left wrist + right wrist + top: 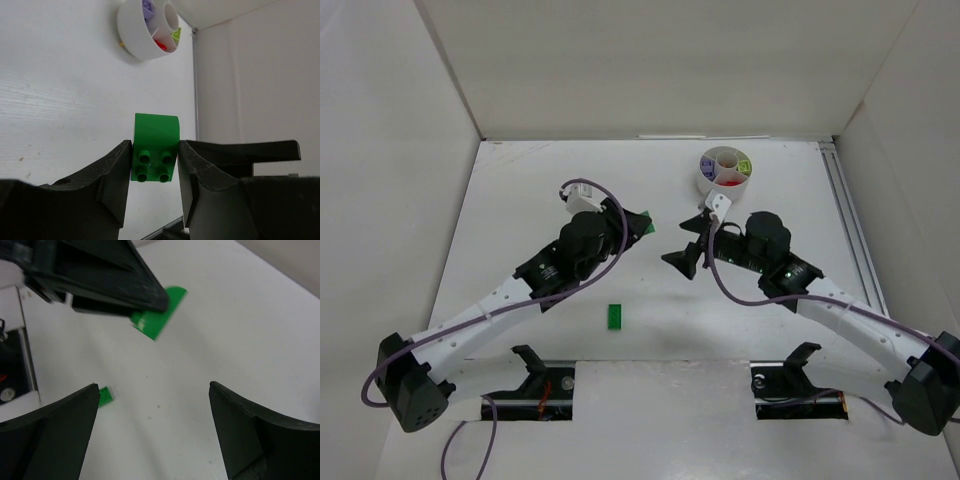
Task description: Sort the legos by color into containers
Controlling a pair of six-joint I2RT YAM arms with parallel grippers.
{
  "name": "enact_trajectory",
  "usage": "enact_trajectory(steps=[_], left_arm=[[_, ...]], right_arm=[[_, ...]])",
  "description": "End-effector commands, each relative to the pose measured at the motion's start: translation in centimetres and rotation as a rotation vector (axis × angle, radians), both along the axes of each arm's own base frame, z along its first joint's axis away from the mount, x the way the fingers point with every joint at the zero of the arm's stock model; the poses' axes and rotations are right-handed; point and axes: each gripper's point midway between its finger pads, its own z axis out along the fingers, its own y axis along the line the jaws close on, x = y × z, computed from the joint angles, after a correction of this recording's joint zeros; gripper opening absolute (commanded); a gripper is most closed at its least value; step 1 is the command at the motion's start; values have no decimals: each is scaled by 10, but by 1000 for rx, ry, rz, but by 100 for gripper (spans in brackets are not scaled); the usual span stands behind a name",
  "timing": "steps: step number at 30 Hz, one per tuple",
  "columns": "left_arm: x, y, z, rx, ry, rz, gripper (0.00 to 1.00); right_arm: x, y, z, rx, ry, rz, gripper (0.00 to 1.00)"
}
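Green plastic brick with one rounded end and four studs [156, 135] sits pinched between the two black fingers of the left gripper [155, 150], which is closed narrowly on its sides and holds it above the white tabletop [520, 190], left of the scene's centre. In the right wrist view the same brick pokes out from under those dark fingers.

Just to the right, the right gripper [153, 390] stands wide apart with nothing between its fingers, pointing left toward the held brick and apart from it.

A second, smaller green studded brick [614, 316] lies flat on the tabletop nearer the arm bases, between the two arms, touching neither gripper.

At the back, a little right of centre, stands the round white plastic dish [132, 35], divided into wedge compartments around a central round cup [170, 15]. One wedge holds lavender pieces [146, 7], another a red piece [160, 45], another a lime piece [176, 35]. The dish is well apart from the held brick and just beyond the right arm's wrist.
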Motion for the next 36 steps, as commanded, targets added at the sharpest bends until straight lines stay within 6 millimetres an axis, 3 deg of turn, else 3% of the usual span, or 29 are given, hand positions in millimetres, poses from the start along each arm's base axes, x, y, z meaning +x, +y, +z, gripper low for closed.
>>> enact_trajectory(steps=[1, 8, 16, 21, 27, 36], left_arm=[[12, -18, 50, -159, -112, -3, 18], [7, -32, 68, -249, -147, -36, 17], [-4, -30, 75, -287, -182, -36, 17], [-4, -27, 69, -288, -173, -23, 17], [-4, -21, 73, -292, -181, -5, 17], [-2, -26, 71, -270, -183, -16, 17]], right_arm=[[-5, 16, 65, 251, -109, 5, 95], [9, 30, 80, 313, -96, -91, 96], [27, 33, 87, 339, -71, -194, 94], [22, 41, 93, 352, -88, -171, 92], [10, 34, 109, 384, -114, -145, 87], [-1, 50, 117, 363, -126, -28, 83]])
